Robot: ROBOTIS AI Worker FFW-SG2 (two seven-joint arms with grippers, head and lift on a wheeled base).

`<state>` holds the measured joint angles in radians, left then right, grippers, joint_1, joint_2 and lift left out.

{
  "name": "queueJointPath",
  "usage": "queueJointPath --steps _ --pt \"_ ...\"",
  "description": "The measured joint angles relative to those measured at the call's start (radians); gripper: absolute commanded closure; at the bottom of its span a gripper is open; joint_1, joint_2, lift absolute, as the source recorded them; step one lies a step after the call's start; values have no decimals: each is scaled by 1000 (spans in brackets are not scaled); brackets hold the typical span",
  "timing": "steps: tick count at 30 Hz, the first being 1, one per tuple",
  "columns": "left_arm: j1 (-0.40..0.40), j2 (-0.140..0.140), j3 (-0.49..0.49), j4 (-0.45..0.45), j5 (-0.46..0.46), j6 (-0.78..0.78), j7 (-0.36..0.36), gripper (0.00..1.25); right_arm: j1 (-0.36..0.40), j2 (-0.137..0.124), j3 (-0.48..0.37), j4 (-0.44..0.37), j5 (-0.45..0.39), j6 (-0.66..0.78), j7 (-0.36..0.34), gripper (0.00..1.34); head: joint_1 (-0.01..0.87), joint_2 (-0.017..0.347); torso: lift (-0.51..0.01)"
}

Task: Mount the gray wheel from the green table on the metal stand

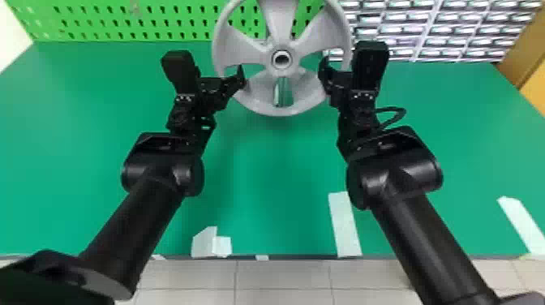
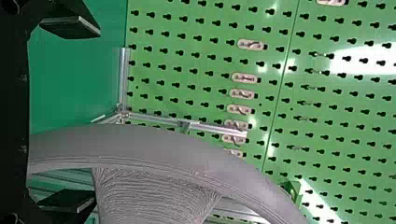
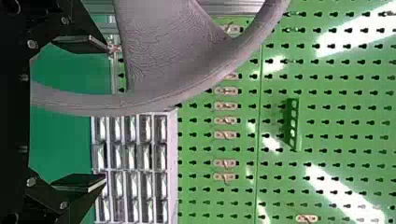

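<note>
Wheel, gray, five-spoked [image 1: 284, 99]: one, upright at the far side of the green bench [image 1: 259, 182], its open face toward the head camera, its hub between the two grippers.

Stand, metal [image 1: 284, 93]: one, bare profile seen through the wheel's lower opening; further lengths beyond the rim in the left wrist view.

Left gripper [image 2: 97, 115]: fingers [image 2: 70, 27] spread wide, one on each side of the rim, neither visibly pressing on it; nothing clamped.

Right gripper [image 3: 107, 113]: likewise wide apart, rim passing through the gap, nothing clamped.

Condition of task: wheel up off the bench surface and at the stand, apparently carried by it, since neither gripper has it in a grip. Mounting judged all but complete. How far the hub sits on its support cannot be told. Outstanding, by judgement: a check of the seating, then both arms drawn clear without catching rim or spokes.

Markings: no lettering legible on the wheel or stand. White tape strips [image 1: 344, 225] at the near edge, blank. Pegboard [image 1: 121, 24] behind, with small pale hook plates [image 2: 251, 44], no writing readable. Compartment rack [image 1: 438, 30], no label legible.
</note>
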<state>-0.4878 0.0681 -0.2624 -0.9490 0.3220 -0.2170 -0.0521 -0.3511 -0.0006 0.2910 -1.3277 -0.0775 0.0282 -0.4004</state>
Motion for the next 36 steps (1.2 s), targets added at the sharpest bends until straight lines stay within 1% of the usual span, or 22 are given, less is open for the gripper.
queueJointPath --steps 6,16,20,28,36 --pt "31 10 8 -46 -5 14 0 78 16 -2 -2 -18 -2 2 0 300 867 52 -100" --pt "58 17 16 -80 -1 25 0 79 32 -5 -4 -37 -8 6 0 298 867 52 -100" --pt "71 22 16 -108 2 33 0 79 41 -8 0 -55 -15 7 0 298 867 52 -100" --pt "125 34 22 -205 -6 55 0 84 83 -19 12 -113 -26 10 0 298 867 52 -100" --pt "203 48 55 -316 -17 84 -4 85 125 -30 11 -166 -25 10 0 298 867 52 -100"
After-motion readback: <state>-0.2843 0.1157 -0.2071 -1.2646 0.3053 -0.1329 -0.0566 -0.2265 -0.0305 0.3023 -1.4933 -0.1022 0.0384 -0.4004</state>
